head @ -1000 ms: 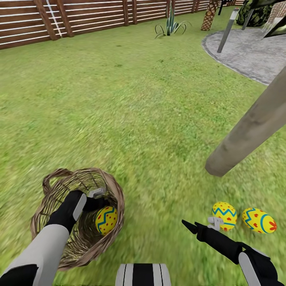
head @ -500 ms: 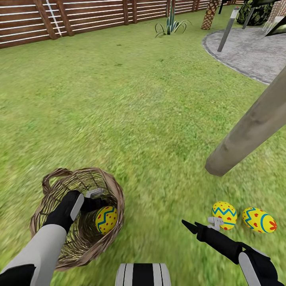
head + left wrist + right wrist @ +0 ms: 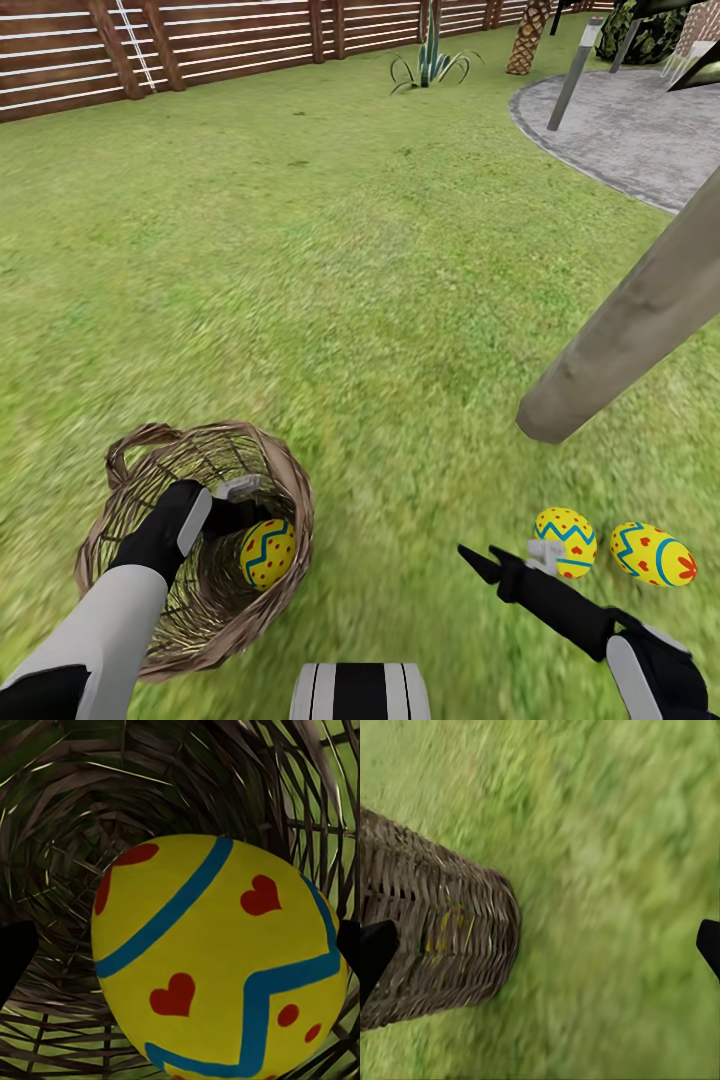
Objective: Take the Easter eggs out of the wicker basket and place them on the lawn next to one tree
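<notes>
Inside wicker basket (image 3: 195, 545): left claw (image 3: 243, 505) spread around egg (image 3: 267, 553); right claw (image 3: 490, 563) spread above lawn (image 3: 350, 300).

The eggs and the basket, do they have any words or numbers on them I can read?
None: there is nothing to read.
The egg in the wicker basket has blue bands, red hearts and red dots.
The two eggs on the lawn have painted patterns, no letters.

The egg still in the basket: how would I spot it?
Find the brown wicker basket on the lawn. Inside it lies a yellow egg with blue zigzags and red hearts; the other two eggs lie on grass by the tree trunk.
</notes>
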### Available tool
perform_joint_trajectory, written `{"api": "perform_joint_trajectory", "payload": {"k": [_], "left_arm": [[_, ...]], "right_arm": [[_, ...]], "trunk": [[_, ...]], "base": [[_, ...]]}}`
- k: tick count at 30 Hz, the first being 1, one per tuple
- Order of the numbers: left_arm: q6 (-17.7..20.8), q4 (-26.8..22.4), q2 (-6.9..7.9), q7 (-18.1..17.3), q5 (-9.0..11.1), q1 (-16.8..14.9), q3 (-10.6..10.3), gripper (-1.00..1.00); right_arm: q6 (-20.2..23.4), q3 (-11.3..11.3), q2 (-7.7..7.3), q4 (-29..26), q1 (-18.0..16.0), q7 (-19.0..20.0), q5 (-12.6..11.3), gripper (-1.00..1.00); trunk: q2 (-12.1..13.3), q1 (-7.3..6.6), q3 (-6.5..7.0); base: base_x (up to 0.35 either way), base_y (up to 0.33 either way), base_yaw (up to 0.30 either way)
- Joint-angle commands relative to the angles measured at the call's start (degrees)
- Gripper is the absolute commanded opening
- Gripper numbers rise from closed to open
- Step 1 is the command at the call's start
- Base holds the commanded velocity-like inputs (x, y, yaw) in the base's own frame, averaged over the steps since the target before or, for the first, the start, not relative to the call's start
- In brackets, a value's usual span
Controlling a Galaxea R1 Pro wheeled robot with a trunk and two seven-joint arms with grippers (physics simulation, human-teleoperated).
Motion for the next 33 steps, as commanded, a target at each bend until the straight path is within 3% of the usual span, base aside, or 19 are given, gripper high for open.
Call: {"api": "perform_joint_trajectory", "payload": {"k": [1, 12, 33], "left_arm": [[0.3, 0.02, -0.01, -0.14, 0.03, -0.03, 0.15, 1.0], [0.6, 0.14, -0.01, -0.27, -0.05, -0.02, 0.15, 1.0], [0.69, 0.12, -0.01, -0.57, -0.31, 0.01, -0.03, 1.0]], "right_arm": [[-0.69, -0.15, -0.01, -0.52, 0.5, 0.8, -0.38, 1.0], [-3.01, -0.87, -0.04, -2.74, 3.0, 8.39, -0.48, 1.0], [-3.01, -1.7, -0.04, -2.76, 3.12, 9.75, -0.44, 1.0]], "trunk": [[-0.01, -0.01, -0.04], [-0.01, -0.01, -0.04], [-0.01, -0.01, -0.04]], "base": [[0.0, 0.0, 0.0], [0.0, 0.0, 0.0], [0.0, 0.0, 0.0]]}}
